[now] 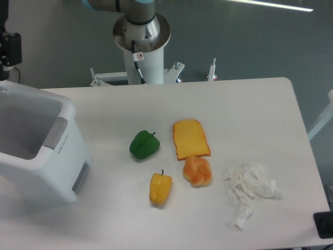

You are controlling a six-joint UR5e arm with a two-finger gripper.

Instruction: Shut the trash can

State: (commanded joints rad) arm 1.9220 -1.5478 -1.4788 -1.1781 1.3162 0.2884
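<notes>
With the trash can (pixel 39 146) open at the table's left edge, gripper (pixel 9 49) is only approaching behind it, jaw state unreadable; next it must reach the lid, which isn't visible.

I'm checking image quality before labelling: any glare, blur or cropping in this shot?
Fixed camera: even, soft lighting with faint shadows under the green pepper and yellow pepper; a bright streak of light top right; focus fairly sharp; the trash can is cropped at the left edge; the gripper is a dark, partly cut-off shape, jaws unreadable.
</notes>
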